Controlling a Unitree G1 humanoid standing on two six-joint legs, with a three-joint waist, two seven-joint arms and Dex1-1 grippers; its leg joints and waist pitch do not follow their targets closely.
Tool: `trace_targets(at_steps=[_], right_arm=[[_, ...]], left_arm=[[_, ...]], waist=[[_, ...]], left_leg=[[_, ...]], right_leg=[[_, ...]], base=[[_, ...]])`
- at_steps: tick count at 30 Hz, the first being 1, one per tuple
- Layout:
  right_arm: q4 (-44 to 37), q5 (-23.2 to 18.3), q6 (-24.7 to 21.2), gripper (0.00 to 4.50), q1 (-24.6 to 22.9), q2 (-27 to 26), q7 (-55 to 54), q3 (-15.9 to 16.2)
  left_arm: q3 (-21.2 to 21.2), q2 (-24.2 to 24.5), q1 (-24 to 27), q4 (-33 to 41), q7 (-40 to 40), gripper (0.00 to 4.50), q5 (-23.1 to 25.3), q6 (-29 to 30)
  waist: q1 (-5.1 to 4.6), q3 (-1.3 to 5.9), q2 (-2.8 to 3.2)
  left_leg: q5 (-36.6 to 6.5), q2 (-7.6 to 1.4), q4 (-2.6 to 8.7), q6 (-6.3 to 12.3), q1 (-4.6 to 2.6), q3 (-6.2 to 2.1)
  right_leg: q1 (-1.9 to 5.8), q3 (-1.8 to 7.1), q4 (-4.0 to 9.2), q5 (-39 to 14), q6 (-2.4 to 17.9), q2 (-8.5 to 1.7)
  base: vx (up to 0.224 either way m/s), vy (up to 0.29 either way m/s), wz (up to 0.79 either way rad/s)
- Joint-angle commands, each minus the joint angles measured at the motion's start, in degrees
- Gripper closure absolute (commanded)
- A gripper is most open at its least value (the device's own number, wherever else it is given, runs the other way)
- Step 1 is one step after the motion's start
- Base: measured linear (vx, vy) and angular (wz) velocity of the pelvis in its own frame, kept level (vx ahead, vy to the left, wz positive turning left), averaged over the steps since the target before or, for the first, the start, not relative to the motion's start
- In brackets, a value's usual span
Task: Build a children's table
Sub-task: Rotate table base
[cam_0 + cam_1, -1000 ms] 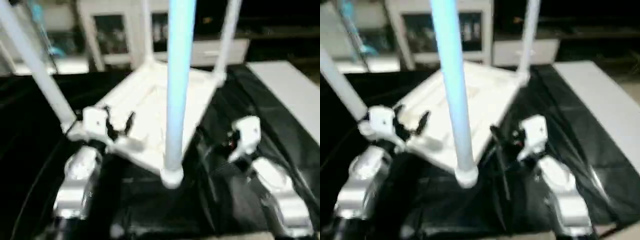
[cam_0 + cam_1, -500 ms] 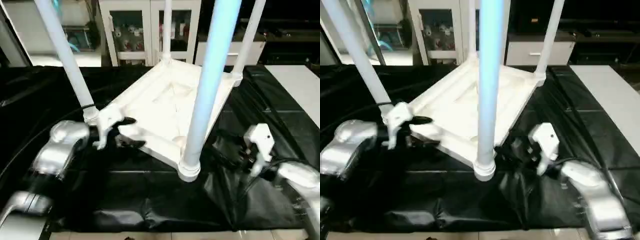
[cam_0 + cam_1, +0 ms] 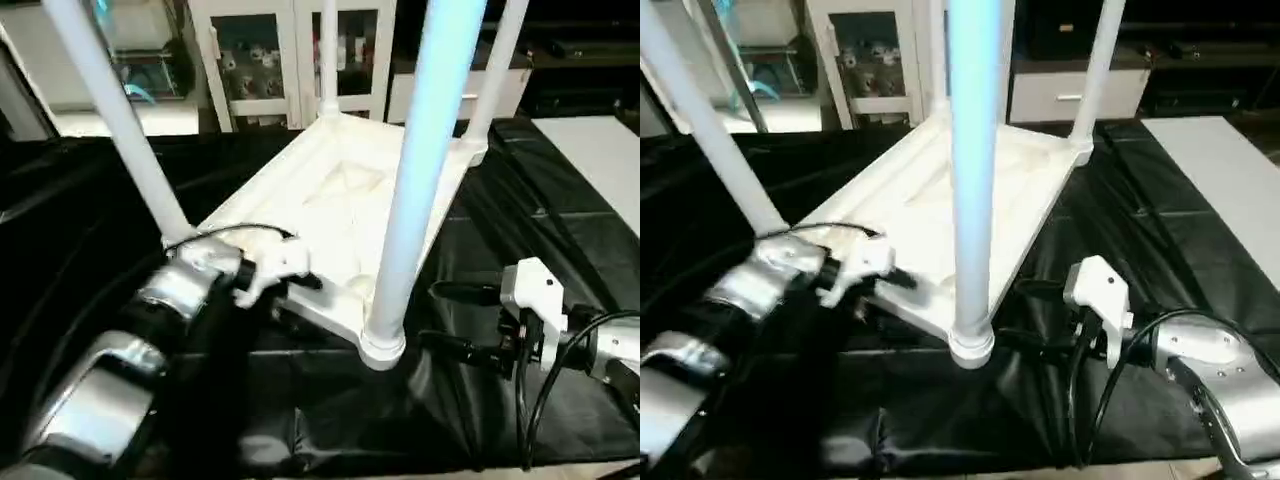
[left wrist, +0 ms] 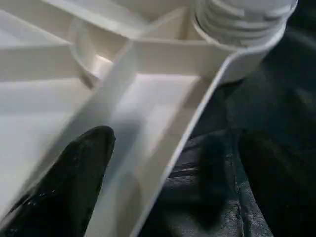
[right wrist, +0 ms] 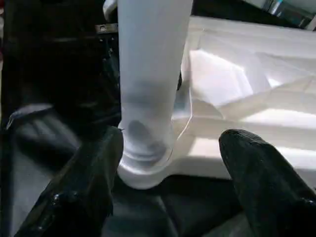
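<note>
The children's table (image 3: pixel 340 215) lies upside down at the desk's (image 3: pixel 560 250) centre, four legs up, the open left tool (image 3: pixel 290 283) straddling its rim at 7 o'clock, the open right tool (image 3: pixel 450 318) beside the near leg (image 3: pixel 415 190).

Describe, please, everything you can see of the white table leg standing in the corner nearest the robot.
The nearest leg is a long, smooth white plastic tube, tinted bluish in the head views. It stands roughly upright in the round corner socket of the upturned tabletop, which lies ribbed side up on the black-draped work table. Its lower end widens into a stepped collar seated in the socket. The right gripper, jaws open, points at its base without touching; the left gripper straddles the tabletop's edge beside it.
</note>
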State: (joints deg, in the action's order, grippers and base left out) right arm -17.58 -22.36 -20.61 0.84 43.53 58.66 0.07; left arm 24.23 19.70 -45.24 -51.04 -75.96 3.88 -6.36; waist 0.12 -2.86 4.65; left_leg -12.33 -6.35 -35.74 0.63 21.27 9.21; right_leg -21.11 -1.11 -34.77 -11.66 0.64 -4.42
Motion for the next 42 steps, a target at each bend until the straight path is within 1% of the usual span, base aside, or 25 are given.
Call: trace_targets(at_steps=[1, 3, 4, 5, 6, 7, 8, 9, 11, 13, 16, 17, 18, 19, 20, 21, 24, 27, 30, 32, 36, 38, 40, 41, 42], right_arm=[[-2.14, -0.83, -0.53, 1.02, -0.24, 0.80, 1.02, -0.35], [-2.47, -0.94, -0.62, 1.02, -0.36, 1.26, 1.21, -0.22], [-2.53, -1.04, -0.65, 1.02, -0.30, 1.52, 1.42, -0.03], [-2.61, -1.02, -0.76, 1.02, -0.14, 1.62, 1.70, 0.17], [-2.64, -0.97, -0.77, 1.02, -0.07, 1.65, 1.93, 0.30], [-2.35, -0.58, -0.77, 1.02, 0.46, 1.27, 2.11, 1.08], [-2.25, -0.43, -0.71, 1.02, 0.60, 1.16, 2.15, 1.36], [-2.24, -0.41, -0.71, 1.02, 0.61, 1.15, 2.16, 1.39], [-2.17, -0.16, -0.61, 1.02, 0.74, 1.01, 2.06, 2.16], [-2.12, 0.03, -0.52, 1.02, 0.68, 1.00, 2.01, 2.54], [-2.38, 0.18, -0.31, 1.02, 0.01, 1.17, 2.17, 2.64], [-2.54, 0.19, -0.31, 1.02, -0.12, 1.26, 2.27, 2.65], [-2.52, 0.18, -0.29, 1.02, -0.11, 1.30, 2.32, 2.67], [-2.36, 0.24, -0.15, 1.02, -0.08, 1.30, 2.38, 2.72], [-2.19, 0.34, -0.05, 1.02, 0.00, 1.25, 2.39, 2.82], [-1.98, 0.49, 0.07, 1.02, 0.17, 1.16, 2.36, 3.05], [-2.24, 0.25, 0.08, 1.02, 0.06, 0.94, 2.37, 3.52], [-2.78, 0.16, 0.13, 1.02, -0.37, 0.86, 2.41, 4.16], [-2.64, 0.49, 0.35, 1.02, -0.30, 0.41, 2.08, 4.53], [-2.42, 0.58, 0.45, 1.02, -0.21, 0.19, 1.98, 4.59], [-2.18, 0.69, 0.58, 1.02, -0.03, -0.25, 1.64, 4.75], [-2.16, 0.68, 0.60, 1.02, 0.03, -0.38, 1.52, 4.87], [-2.20, 0.71, 0.69, 1.02, -0.01, -0.76, 1.17, 5.27], [-2.20, 0.71, 0.69, 1.02, -0.01, -0.76, 1.17, 5.27], [-2.26, 0.72, 0.73, 1.02, -0.08, -0.94, 0.97, 5.36]], left_arm=[[0.79, -0.03, -0.98, -1.21, -0.76, 0.40, 1.08, -0.83], [1.03, -0.73, -1.60, -2.70, -0.99, 0.45, 1.51, -1.57], [1.13, -1.18, -2.10, -3.77, -0.69, 0.59, 1.90, -2.33], [1.13, -1.60, -2.69, -5.11, -0.24, 0.59, 2.35, -3.28], [1.04, -1.96, -3.11, -6.07, 0.46, 0.75, 2.69, -4.03], [0.10, -2.71, -3.80, -8.06, 2.80, 0.81, 2.69, -5.86], [-0.18, -2.93, -3.98, -8.64, 3.20, 0.81, 2.58, -6.41], [-0.23, -2.95, -4.00, -8.68, 3.19, 0.92, 2.54, -6.38], [-0.87, -3.46, -4.55, -9.50, 2.83, 1.20, 2.02, -5.77], [-0.85, -3.64, -4.97, -9.84, 2.47, 1.24, 2.02, -5.67], [-0.48, -4.19, -5.92, -11.16, 1.10, 1.65, 2.68, -5.98], [-0.26, -4.24, -6.09, -11.42, 0.84, 1.65, 3.03, -6.24], [0.02, -4.37, -6.36, -12.08, 0.89, 1.69, 3.57, -6.90], [0.32, -4.50, -6.54, -12.68, 1.10, 1.72, 4.06, -7.54], [0.45, -4.56, -6.60, -13.03, 1.31, 1.72, 4.30, -7.90], [0.47, -4.66, -6.68, -13.54, 1.53, 1.96, 4.55, -8.30], [0.35, -4.75, -6.77, -13.93, 0.83, 2.13, 4.51, -7.99], [0.41, -4.55, -6.94, -14.51, -0.54, 2.52, 4.69, -7.33], [0.32, -4.34, -6.66, -14.84, -1.57, 2.61, 4.72, -6.49], [0.09, -4.41, -6.49, -15.14, -1.53, 2.92, 4.80, -6.51], [-0.12, -4.24, -5.82, -15.62, -0.08, 3.17, 5.43, -6.38], [-0.27, -4.03, -5.54, -15.51, 0.77, 3.38, 5.51, -5.82], [-1.40, -3.19, -4.30, -14.36, 1.68, 3.49, 4.70, -3.19], [-1.40, -3.19, -4.30, -14.36, 1.68, 3.55, 4.70, -3.19], [-1.57, -2.57, -3.75, -13.77, 2.21, 3.59, 4.72, -2.18]], waist=[[0.10, 3.44, -0.92], [0.02, 3.31, -0.96], [0.01, 3.09, -1.70], [0.04, 3.04, -1.55], [0.02, 2.95, -2.09], [0.22, 2.99, -1.72], [0.17, 2.96, -1.67], [0.10, 2.89, -1.76], [0.10, 2.97, -1.71], [0.19, 3.10, -1.74], [0.32, 3.17, -1.82], [0.37, 3.18, -1.82], [0.42, 3.09, -1.65], [0.36, 3.05, -1.72], [0.33, 3.05, -1.49], [0.30, 3.03, -1.41], [0.32, 2.99, -1.51], [0.27, 2.96, -1.62], [0.29, 3.01, -1.54], [0.31, 3.03, -1.60], [0.31, 3.13, -1.60], [0.31, 3.13, -1.54], [0.28, 3.07, -1.54], [0.34, 3.11, -1.36], [0.17, 2.99, -1.59]], left_leg=[[-10.82, -6.45, 4.79, 7.11, -0.64, -2.49], [-12.41, -6.51, 4.93, 6.48, -0.69, -2.52], [-14.14, -6.44, 5.00, 5.76, -0.78, -2.34], [-14.50, -6.40, 4.97, 5.38, -0.85, -2.28], [-15.59, -6.42, 4.99, 4.84, -0.98, -2.05], [-15.73, -6.48, 5.01, 4.31, -1.06, -2.12], [-15.88, -6.55, 5.10, 4.07, -1.06, -2.13], [-15.87, -6.63, 5.28, 4.03, -0.86, -2.25], [-15.47, -6.62, 5.32, 4.08, -0.81, -2.20], [-14.07, -6.65, 5.22, 4.72, -0.79, -2.05], [-12.44, -6.62, 5.09, 5.66, -0.65, -1.96], [-12.27, -6.68, 5.09, 5.75, -0.64, -1.98], [-12.47, -6.73, 5.15, 5.87, -0.66, -2.00], [-12.91, -6.73, 5.19, 5.88, -0.64, -2.02], [-13.33, -6.80, 5.30, 5.76, -0.69, -2.09], [-13.54, -6.79, 5.30, 5.65, -0.68, -2.10], [-14.26, -6.86, 5.43, 5.13, -0.69, -2.11], [-14.13, -6.82, 5.44, 5.15, -0.67, -2.08], [-13.81, -6.93, 5.53, 5.19, -0.68, -2.12], [-13.22, -6.97, 5.53, 5.45, -0.67, -2.11], [-11.90, -7.00, 5.45, 6.26, -0.66, -2.02], [-11.72, -7.01, 5.43, 6.40, -0.68, -2.02], [-11.65, -7.07, 5.55, 6.41, -0.60, -2.05], [-11.74, -7.13, 5.58, 6.24, -0.69, -2.10], [-12.20, -7.15, 5.71, 6.21, -0.56, -2.14]], right_leg=[[2.53, 2.05, 4.03, -3.51, 17.13, -5.14], [2.44, 2.05, 4.18, -6.04, 17.03, -5.14], [2.24, 2.14, 4.66, -10.59, 16.43, -5.18], [2.13, 2.17, 4.71, -11.95, 16.18, -5.19], [1.89, 2.15, 5.01, -14.55, 15.57, -5.05], [1.78, 2.16, 4.95, -15.60, 15.19, -5.14], [1.74, 2.18, 4.88, -15.39, 15.18, -5.13], [1.83, 2.20, 4.88, -14.77, 15.06, -5.14], [1.85, 2.24, 4.78, -13.19, 15.17, -5.20], [1.82, 2.31, 4.62, -10.67, 15.67, -5.28], [1.91, 2.29, 4.54, -8.67, 16.08, -5.38], [1.94, 2.28, 4.50, -8.38, 16.17, -5.41], [1.88, 2.25, 4.51, -8.38, 16.29, -5.40], [1.90, 2.21, 4.53, -8.65, 16.27, -5.35], [1.88, 2.18, 4.57, -8.54, 16.28, -5.30], [1.89, 2.19, 4.55, -8.46, 16.33, -5.30], [1.98, 2.25, 4.59, -8.77, 16.59, -5.46], [1.96, 2.28, 4.64, -8.78, 16.63, -5.49], [1.94, 2.27, 4.55, -8.07, 16.72, -5.51], [1.95, 2.26, 4.48, -6.95, 16.98, -5.53], [2.06, 2.19, 4.31, -4.32, 17.51, -5.59], [2.05, 2.18, 4.32, -4.12, 17.53, -5.60], [2.10, 2.16, 4.33, -4.33, 17.58, -5.60], [2.11, 2.15, 4.25, -4.13, 17.67, -5.67], [2.11, 2.10, 4.29, -4.35, 17.69, -5.57]], base=[[0.000, 0.000, 0.00], [0.000, 0.000, 0.00], [0.000, 0.000, 0.00], [0.000, 0.000, 0.00], [0.000, 0.000, 0.00], [0.000, 0.000, 0.00], [0.000, 0.000, 0.00], [0.000, 0.000, 0.00], [0.000, 0.000, 0.00], [0.000, 0.000, 0.00], [0.000, 0.000, 0.00], [0.000, 0.000, 0.00], [0.000, 0.000, 0.00], [0.000, 0.000, 0.00], [0.000, 0.000, 0.00], [0.000, 0.000, 0.00], [0.000, 0.000, 0.00], [0.000, 0.000, 0.00], [0.000, 0.000, 0.00], [0.000, 0.000, 0.00], [0.000, 0.000, 0.00], [0.000, 0.000, 0.00], [0.000, 0.000, 0.00], [0.000, 0.000, 0.00], [0.000, 0.000, 0.00]])
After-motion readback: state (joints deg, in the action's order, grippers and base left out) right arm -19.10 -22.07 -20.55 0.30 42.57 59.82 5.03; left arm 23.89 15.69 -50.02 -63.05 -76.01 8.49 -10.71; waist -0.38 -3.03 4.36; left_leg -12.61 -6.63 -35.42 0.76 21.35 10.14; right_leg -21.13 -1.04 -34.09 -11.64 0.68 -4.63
